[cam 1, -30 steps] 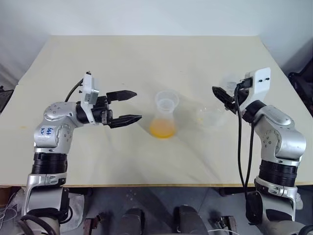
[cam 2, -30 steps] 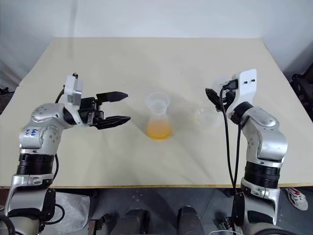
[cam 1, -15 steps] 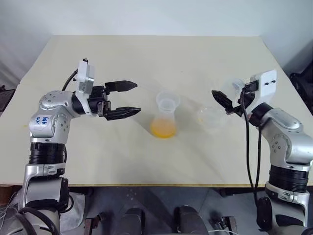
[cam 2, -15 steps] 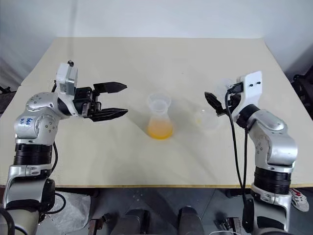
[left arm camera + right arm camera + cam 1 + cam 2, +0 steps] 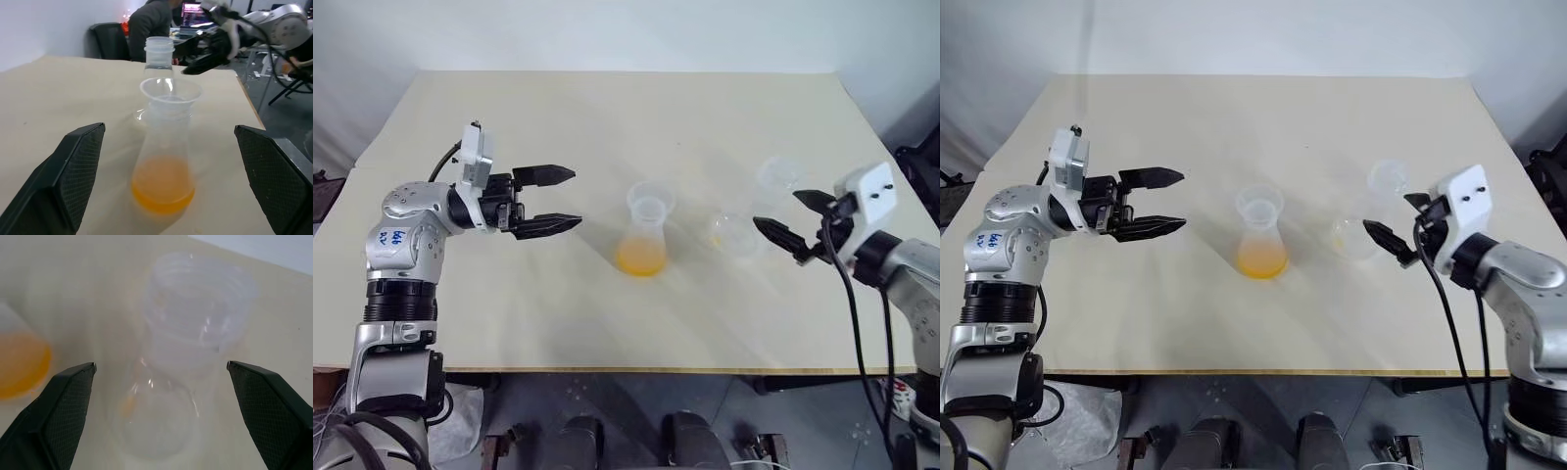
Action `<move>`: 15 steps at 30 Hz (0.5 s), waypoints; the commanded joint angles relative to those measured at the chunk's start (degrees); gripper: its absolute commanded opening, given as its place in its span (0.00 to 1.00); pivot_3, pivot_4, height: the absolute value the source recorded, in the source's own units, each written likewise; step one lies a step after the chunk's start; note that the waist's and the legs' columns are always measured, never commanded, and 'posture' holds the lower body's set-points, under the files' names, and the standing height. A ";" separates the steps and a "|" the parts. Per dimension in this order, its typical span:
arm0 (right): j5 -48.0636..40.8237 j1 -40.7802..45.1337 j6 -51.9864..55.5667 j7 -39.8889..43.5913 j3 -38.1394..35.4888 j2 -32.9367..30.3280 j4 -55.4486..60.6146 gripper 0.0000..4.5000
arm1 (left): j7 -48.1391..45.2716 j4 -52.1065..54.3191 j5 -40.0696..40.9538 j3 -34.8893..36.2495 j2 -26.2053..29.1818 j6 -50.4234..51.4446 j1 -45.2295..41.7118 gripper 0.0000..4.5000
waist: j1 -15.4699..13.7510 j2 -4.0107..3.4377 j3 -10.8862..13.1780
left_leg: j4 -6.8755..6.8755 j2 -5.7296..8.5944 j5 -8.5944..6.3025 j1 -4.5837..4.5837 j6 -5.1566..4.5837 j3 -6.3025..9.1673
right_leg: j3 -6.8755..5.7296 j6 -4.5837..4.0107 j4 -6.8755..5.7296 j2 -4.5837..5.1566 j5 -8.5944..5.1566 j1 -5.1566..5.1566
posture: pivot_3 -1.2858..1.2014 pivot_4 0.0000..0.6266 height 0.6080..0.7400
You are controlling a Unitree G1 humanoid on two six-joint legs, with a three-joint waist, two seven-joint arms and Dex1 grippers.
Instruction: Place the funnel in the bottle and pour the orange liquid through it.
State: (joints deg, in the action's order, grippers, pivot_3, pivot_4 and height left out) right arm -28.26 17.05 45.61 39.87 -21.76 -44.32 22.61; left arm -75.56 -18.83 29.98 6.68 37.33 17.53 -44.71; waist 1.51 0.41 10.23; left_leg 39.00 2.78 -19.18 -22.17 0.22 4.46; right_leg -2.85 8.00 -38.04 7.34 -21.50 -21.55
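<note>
the bottle (image 5: pixel 644 238) holds the orange liquid (image 5: pixel 639 259), funnel (image 5: pixel 649 203) seated in its neck. my left tool (image 5: pixel 556 199) and right tool (image 5: pixel 785 217) gape wide, empty, the right one tilted down, flanking it.

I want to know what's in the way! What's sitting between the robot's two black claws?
The clear plastic conical flask with orange liquid and a small clear funnel on its neck, seen from the head views.
</note>
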 commanded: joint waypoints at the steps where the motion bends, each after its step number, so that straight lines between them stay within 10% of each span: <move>1: -3.49 -3.52 -1.76 6.08 -6.14 -4.47 2.56 1.00 | 1.09 3.10 0.55 2.98 2.05 -0.81 2.04 1.00 | -0.01 0.00 0.00 | 0.00 0.00 -0.01 0.00 -0.01 0.00 | 0.00 0.00 0.00 0.00 0.00 0.01 | 0.52 0.24 1.00; 15: -8.86 -9.13 -19.55 27.31 -6.82 -6.84 -5.74 1.00 | -0.69 15.36 6.08 15.16 12.36 2.51 23.51 1.00 | -0.31 0.01 0.00 | 0.00 -0.14 -0.01 0.08 -0.02 -0.10 | 0.02 0.01 0.24 0.02 0.00 0.16 | 0.52 0.24 1.00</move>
State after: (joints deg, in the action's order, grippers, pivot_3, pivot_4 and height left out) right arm -37.42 6.89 29.39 65.86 -27.49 -51.45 19.40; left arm -75.37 -5.50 34.48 19.47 48.42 20.68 -21.78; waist 1.20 0.41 10.24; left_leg 39.01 2.68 -19.19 -22.09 0.18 4.40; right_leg -2.83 8.01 -37.80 7.42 -21.50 -21.37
